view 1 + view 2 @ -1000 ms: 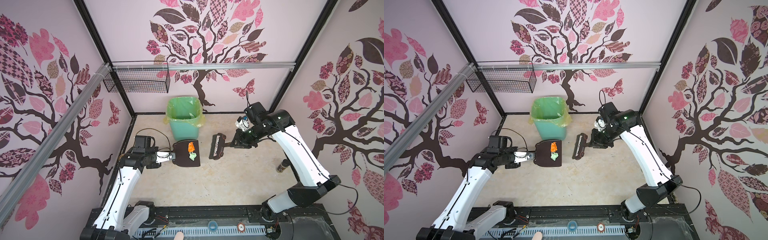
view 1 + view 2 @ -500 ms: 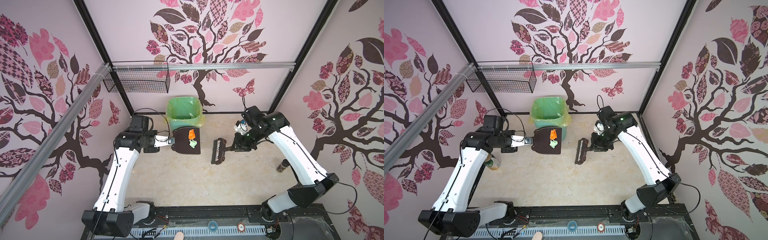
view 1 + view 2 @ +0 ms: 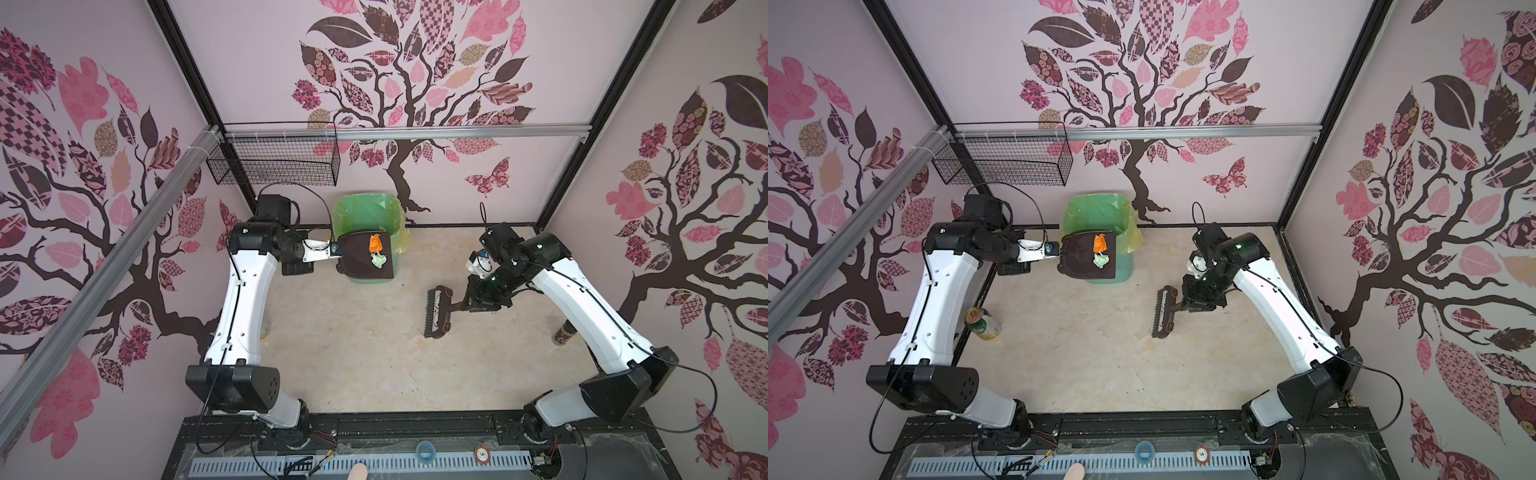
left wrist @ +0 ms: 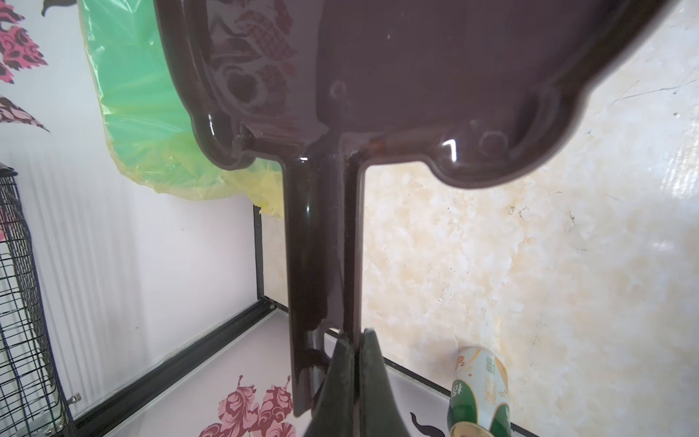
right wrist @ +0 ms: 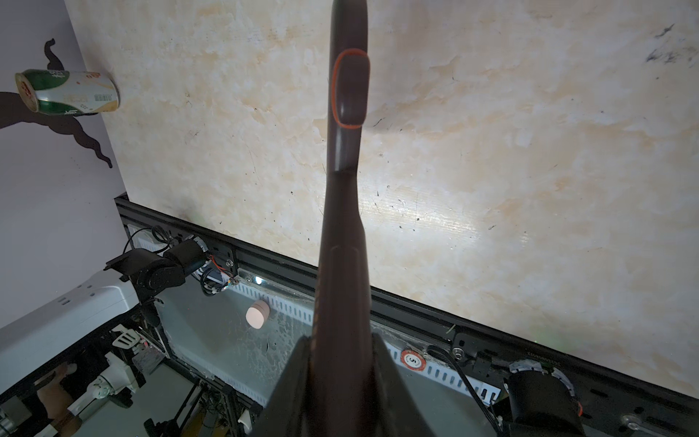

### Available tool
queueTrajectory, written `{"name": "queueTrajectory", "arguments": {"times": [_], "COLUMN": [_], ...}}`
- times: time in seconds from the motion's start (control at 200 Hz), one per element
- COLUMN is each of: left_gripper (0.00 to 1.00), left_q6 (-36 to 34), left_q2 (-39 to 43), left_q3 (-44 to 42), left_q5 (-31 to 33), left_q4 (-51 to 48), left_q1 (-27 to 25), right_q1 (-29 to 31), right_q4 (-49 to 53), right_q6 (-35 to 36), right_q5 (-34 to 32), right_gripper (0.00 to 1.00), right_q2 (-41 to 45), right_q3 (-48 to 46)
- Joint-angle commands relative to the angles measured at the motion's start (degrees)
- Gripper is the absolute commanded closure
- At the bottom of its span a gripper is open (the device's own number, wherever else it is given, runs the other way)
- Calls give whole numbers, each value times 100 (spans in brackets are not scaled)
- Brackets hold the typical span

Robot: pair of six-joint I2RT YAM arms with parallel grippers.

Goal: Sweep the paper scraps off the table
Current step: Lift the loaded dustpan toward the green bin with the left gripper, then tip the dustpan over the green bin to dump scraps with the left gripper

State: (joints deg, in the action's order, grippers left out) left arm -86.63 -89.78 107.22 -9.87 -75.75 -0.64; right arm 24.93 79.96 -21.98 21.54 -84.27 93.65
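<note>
The dustpan (image 3: 358,266) is held by its handle in the left gripper (image 4: 355,340), whose jaws are clamped tight on it, and is moving up in front of the bin (image 3: 365,208). An orange scrap (image 3: 375,243) and a green scrap (image 3: 379,260) are seen lying close together on the dustpan, off the table (image 3: 374,357). The brush (image 3: 436,311) is gripped by its handle in the right gripper (image 3: 464,306), over the table's right half; whether the bristles touch the table cannot be told.
</note>
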Motion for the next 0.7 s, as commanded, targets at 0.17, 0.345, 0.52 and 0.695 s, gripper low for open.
{"name": "queueTrajectory", "arguments": {"times": [0.17, 0.345, 0.52, 0.695], "left_gripper": [100, 100, 100, 100], "left_q6": [17, -126, -282, -460], "left_q2": [-1599, -2686, -3015, -3216], "left_q3": [2868, 4510, 4457, 4422], "left_q5": [-185, 181, 669, 1059], "left_q4": [-1076, -1369, -728, -154], "left_q1": [314, 363, 324, 258], "right_q1": [-32, -36, -32, -39], "right_q4": [-379, -625, -927, -1068], "right_q6": [88, 61, 9, -17], "right_q5": [214, 323, 467, 525], "right_gripper": [100, 100, 100, 100], "right_q2": [463, 647, 841, 986], "right_q3": [-480, -905, -1427, -1725]}}
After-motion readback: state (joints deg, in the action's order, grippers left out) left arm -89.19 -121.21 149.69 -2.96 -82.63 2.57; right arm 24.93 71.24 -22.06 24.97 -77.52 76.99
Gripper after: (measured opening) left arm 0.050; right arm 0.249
